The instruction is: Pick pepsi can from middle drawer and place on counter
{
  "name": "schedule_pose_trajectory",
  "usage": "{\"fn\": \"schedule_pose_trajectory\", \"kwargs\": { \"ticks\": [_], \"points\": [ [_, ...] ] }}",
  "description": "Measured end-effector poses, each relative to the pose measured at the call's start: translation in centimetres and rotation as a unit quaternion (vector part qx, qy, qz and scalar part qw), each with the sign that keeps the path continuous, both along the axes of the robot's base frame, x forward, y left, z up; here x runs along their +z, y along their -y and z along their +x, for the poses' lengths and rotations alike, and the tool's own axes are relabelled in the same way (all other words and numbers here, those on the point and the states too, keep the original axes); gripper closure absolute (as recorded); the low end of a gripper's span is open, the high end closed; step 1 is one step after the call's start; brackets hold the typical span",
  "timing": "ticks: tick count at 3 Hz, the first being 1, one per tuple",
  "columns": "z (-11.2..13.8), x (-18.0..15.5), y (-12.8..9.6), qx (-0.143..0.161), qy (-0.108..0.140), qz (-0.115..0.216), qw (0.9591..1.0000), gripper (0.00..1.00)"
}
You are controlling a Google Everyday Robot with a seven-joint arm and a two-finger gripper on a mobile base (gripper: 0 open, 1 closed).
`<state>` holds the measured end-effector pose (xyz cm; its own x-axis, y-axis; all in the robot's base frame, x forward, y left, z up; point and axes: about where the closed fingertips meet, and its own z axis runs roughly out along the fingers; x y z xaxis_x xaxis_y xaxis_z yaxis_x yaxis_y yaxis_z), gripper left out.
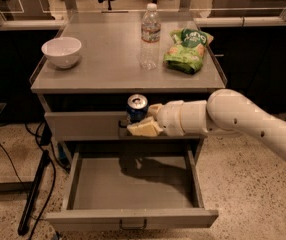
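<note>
The pepsi can is a dark-blue can with a silver top. It is held upright in my gripper, in front of the closed upper drawer front and just below the counter's front edge. The gripper's cream fingers are shut around the can's lower part. My white arm comes in from the right. The middle drawer is pulled out below, and its grey tray is bare. The counter is the flat grey top above the can.
On the counter stand a white bowl at the left, a clear water bottle in the middle and a green snack bag at the right. Dark cables lie on the floor to the left of the cabinet.
</note>
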<state>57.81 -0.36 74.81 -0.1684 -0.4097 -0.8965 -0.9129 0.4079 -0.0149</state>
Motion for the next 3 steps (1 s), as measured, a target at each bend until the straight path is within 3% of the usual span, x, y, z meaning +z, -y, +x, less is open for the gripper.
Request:
{"fn": "schedule_pose_trajectory", "kwargs": {
  "ticks": [2, 3],
  "points": [
    [0.6, 1.1, -0.6, 0.004, 0.007, 0.016, 0.9998, 1.00],
    [1.4, 4.3, -1.1, 0.018, 0.013, 0.033, 0.9992, 1.00]
  ]
}}
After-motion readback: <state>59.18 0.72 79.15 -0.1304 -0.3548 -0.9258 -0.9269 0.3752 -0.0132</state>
